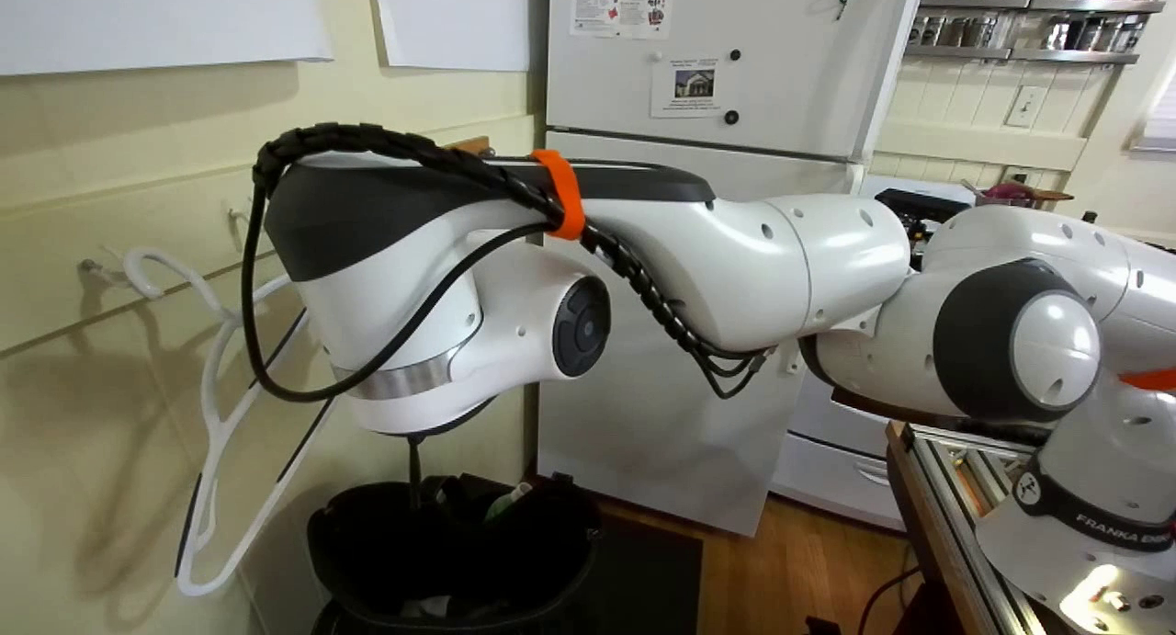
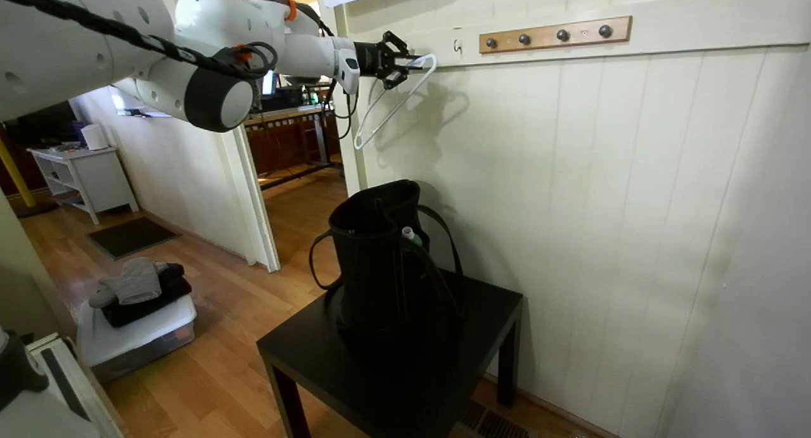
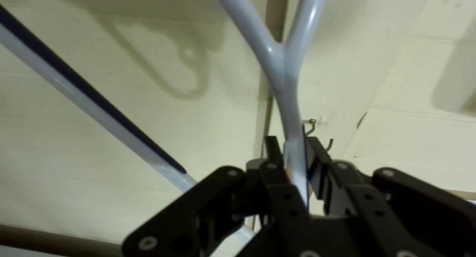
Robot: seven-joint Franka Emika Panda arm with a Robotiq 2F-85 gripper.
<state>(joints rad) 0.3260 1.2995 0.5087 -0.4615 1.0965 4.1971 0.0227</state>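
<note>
The pincer (image 3: 295, 153) is closed on a white hanger (image 3: 284, 71), one thin bar of which is clasped between its two black fingers (image 3: 273, 151). In the wrist view, the bar is seen to fork just beyond the fingertips, while another arm of the hanger, lined with a dark strip (image 3: 93, 92), is slanted across the left of that view. A small metal hook (image 3: 311, 125), fixed to the cream wall (image 2: 602, 172), is seen past the fingers. The hanger is held up in the air in front of the wall; in an exterior view its curved end is placed near a peg (image 1: 90, 267), and whether the two are touching cannot be told. There, the pincer is hidden from sight by the wrist of the white arm (image 1: 726, 277).

On the wall, a wooden rack (image 2: 543, 40) with four dark knobs is mounted. Below the hanger, a black bag (image 2: 374, 267) is set on a dark surface (image 2: 310, 349), with a white-capped bottle (image 2: 412, 236) held in it. Folded clothes (image 2: 136, 283) are stacked on a lidded bin (image 2: 139, 355) on the floor (image 2: 234, 349).
</note>
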